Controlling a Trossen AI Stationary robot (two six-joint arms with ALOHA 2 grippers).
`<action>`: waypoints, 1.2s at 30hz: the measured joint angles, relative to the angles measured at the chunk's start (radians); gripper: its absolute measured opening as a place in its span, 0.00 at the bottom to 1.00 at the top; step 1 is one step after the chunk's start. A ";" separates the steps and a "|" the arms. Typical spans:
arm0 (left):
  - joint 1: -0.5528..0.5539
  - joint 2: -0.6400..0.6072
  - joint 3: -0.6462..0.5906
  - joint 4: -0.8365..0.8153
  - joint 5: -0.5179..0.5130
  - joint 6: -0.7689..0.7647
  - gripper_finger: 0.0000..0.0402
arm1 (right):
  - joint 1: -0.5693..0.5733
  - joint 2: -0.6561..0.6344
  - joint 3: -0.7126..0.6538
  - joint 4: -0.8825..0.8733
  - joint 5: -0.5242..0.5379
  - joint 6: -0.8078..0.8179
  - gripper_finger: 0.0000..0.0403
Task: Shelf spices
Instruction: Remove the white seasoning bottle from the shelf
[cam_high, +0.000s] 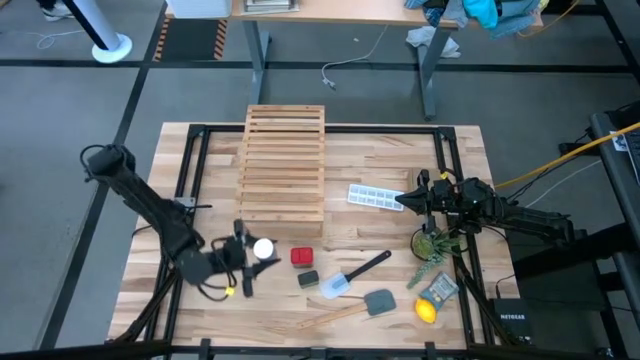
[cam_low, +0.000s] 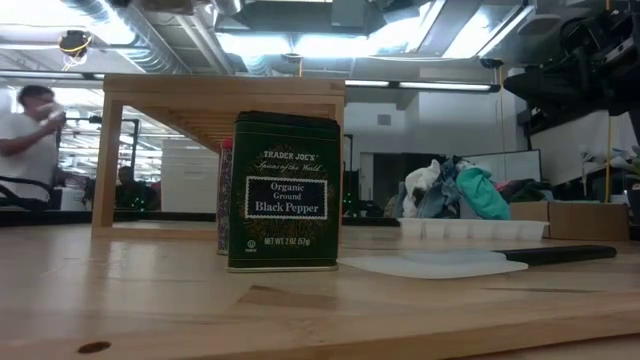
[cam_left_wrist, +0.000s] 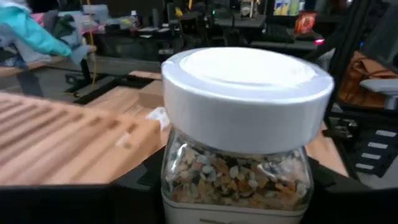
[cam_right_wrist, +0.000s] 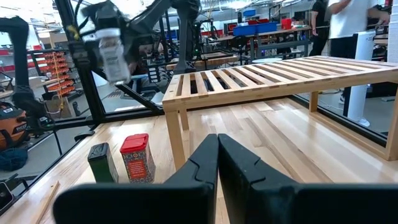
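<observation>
Looking like a robotics lab / open workshop: wooden tabletop (cam_high: 400, 160) sitting on a black metal frame (cam_high: 195, 150), exposed ceiling ducts (cam_low: 110, 15) running overhead, cables (cam_high: 560, 160) trailing across grey floor, parts bins (cam_right_wrist: 258, 28) and racks standing behind, person (cam_low: 25, 130) standing in the background.

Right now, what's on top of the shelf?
Nothing: the shelf has bare slats. The clear jar is held off it in the left gripper; red tin and black tin stand on the table.
</observation>
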 joint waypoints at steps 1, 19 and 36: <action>-0.016 0.030 0.000 0.024 -0.018 -0.006 0.46 | 0.000 0.000 0.000 0.000 0.000 0.000 0.04; -0.094 0.510 0.191 0.243 -0.049 -0.129 0.46 | 0.000 0.000 0.000 0.000 0.000 0.000 0.04; -0.093 0.713 0.216 0.245 -0.077 -0.444 0.46 | 0.000 0.000 0.000 0.000 0.000 0.000 0.04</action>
